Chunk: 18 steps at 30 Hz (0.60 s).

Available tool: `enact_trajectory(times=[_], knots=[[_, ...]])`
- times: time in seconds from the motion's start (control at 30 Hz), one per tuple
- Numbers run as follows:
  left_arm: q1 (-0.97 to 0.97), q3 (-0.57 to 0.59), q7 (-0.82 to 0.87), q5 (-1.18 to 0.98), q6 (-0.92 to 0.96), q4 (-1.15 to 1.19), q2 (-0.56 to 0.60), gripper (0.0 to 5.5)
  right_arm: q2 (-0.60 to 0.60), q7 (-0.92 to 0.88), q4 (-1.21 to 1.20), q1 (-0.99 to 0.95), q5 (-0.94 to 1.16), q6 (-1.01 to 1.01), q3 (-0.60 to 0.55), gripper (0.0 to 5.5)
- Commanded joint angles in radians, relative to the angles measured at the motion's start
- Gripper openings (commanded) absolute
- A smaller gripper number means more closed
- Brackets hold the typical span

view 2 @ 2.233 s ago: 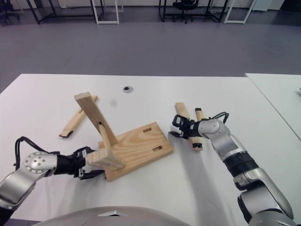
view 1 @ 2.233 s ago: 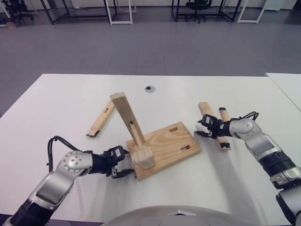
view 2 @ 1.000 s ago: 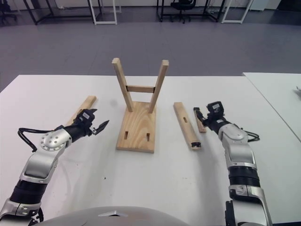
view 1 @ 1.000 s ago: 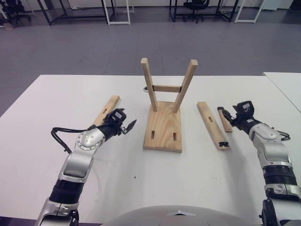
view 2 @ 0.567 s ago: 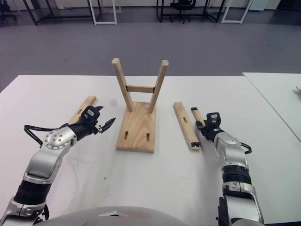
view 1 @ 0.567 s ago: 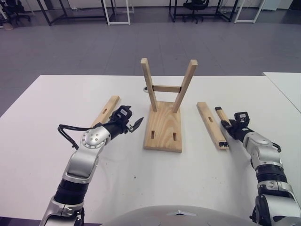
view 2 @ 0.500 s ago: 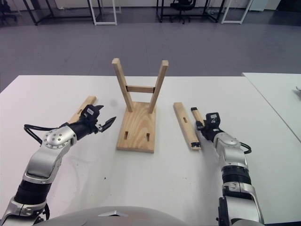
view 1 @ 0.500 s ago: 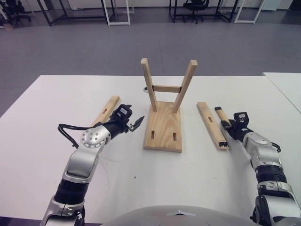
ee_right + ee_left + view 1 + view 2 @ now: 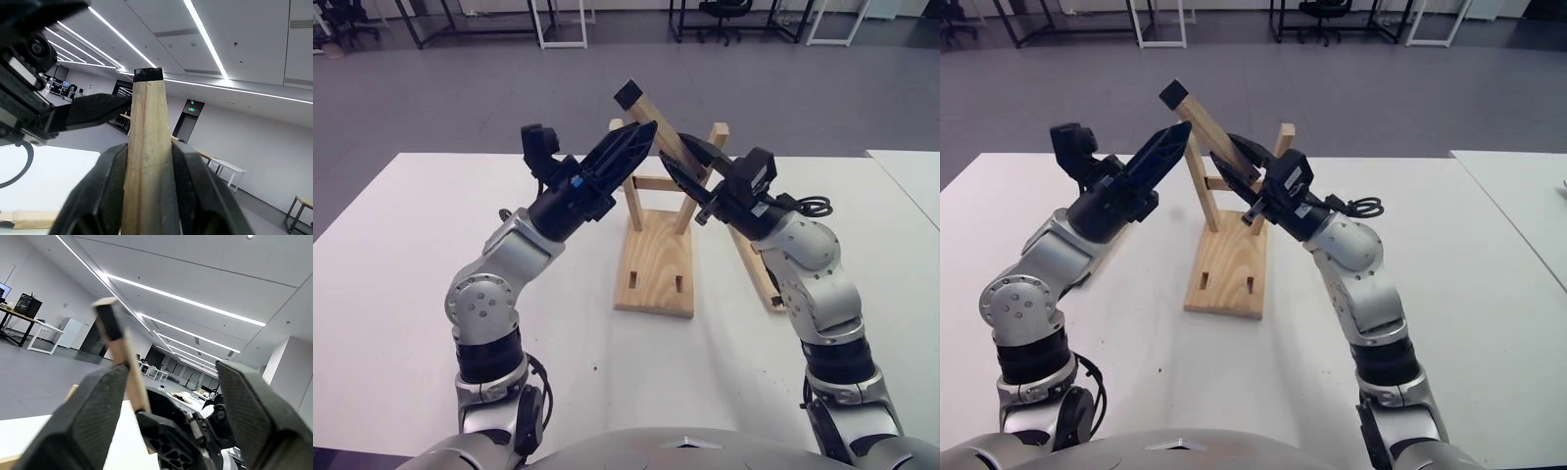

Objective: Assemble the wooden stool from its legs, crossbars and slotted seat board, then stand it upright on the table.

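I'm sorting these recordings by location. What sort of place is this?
Probably a lab or open-plan workshop: grey floor, metal-framed desks and an office chair behind the white table, with long strip lights on the ceiling.

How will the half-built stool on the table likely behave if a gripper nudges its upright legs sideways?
The seat board lies flat on the table, so it would probably slide rather than tip. The two upright legs, joined by a crossbar, look stiff, though a push high up might lever them in their slots. Bare wood: likely light.
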Motion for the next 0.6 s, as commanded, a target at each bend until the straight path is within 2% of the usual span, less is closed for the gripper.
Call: enact_trajectory(times=[0.03, 0.2, 0.47, 0.6], knots=[[-0.032, 0.012, 0.064, -0.055, -0.004, 0.036, 0.022, 2.77, 0.002, 0.01, -0.075, 0.024, 0.05, 0.061, 0.009, 1.32], [-0.036, 0.009, 0.096, -0.098, -0.026, 0.028, 0.031, 1.91, -0.044, 0.047, -0.105, 0.045, -0.005, 0.07, 0.064, 1.32], [0.019, -0.006, 0.112, -0.073, -0.063, -0.003, 0.055, 0.57, -0.026, 0.02, -0.084, 0.032, -0.054, 0.043, 0.058, 1.32], [0.051, -0.022, 0.096, 0.043, -0.12, 0.009, 0.062, 0.41, -0.007, 0.019, -0.083, 0.029, -0.068, 0.044, 0.075, 1.32]])
